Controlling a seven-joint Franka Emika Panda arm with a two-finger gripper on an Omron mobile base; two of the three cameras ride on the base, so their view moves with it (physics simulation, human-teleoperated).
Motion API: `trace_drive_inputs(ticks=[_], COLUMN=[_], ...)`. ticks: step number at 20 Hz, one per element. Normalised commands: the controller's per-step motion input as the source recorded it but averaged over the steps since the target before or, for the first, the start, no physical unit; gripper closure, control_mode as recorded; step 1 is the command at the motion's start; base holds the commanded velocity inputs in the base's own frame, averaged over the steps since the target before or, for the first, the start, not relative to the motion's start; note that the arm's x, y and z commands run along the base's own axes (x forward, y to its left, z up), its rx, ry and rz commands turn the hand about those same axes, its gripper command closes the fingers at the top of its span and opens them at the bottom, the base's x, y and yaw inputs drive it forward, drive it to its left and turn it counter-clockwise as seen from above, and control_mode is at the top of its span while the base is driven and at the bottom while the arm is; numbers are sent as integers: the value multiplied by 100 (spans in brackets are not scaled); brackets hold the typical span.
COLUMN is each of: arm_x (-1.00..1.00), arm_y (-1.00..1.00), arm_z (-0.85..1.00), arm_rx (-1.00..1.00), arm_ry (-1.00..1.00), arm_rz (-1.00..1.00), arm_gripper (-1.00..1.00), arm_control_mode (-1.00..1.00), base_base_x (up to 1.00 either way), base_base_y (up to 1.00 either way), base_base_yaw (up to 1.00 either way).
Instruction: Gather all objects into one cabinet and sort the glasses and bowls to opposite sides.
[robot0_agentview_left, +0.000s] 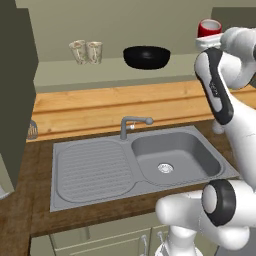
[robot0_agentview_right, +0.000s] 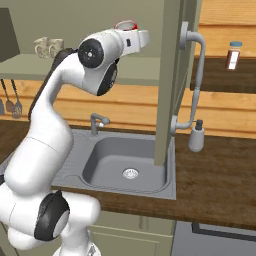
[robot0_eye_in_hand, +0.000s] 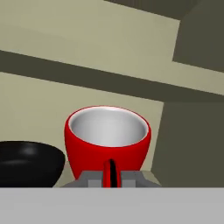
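Hidden for the most part in the left base view: red mug (robot0_agentview_left: 209, 27), cut off below by the white arm, just its rim and upper wall showing at 1 o'clock. Same in the right base view, where the mug (robot0_agentview_right: 125, 25) peeks out as a red rim behind the wrist. Fingertips hard to make out in both base views.

In the hand view, gripper (robot0_eye_in_hand: 111, 174) at 6 o'clock, jaws nearly together, pinching the thin handle of the mug (robot0_eye_in_hand: 108, 146) between them. Mug upright, white inside facing up.

Black bowl (robot0_eye_in_hand: 27, 166) at 8 o'clock in the hand view, just beside the mug, cut off by the left edge; whether touching or not, cannot tell. In the left base view, bowl (robot0_agentview_left: 147, 57) on the pale shelf of the cabinet (robot0_agentview_left: 115, 70), two speckled glasses (robot0_agentview_left: 86, 51) side by side at 11 o'clock, well apart from the bowl.

Open shelf between glasses and bowl. Cabinet door (robot0_agentview_right: 172, 75) edge-on in the right base view, close to the wrist at 3 o'clock. Below, sink (robot0_agentview_left: 175, 157) and faucet (robot0_agentview_left: 131, 125), well clear of the arm's hand.
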Motion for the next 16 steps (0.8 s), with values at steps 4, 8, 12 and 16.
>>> trace_drive_inputs(ticks=[4,8,12,16], arm_x=[-97,-100,-100,-99], arm_y=[3,36,84,96], arm_z=[11,-17,-32,-52], arm_rx=[-7,-14,-14,-8], arm_ry=[41,30,3,-12], arm_rz=[11,6,3,1], arm_gripper=[100,100,100,100], arm_control_mode=[-100,-100,-100,-100], base_base_x=[0,0,0,0], base_base_y=[0,0,0,0], base_base_yaw=[0,0,0,0])
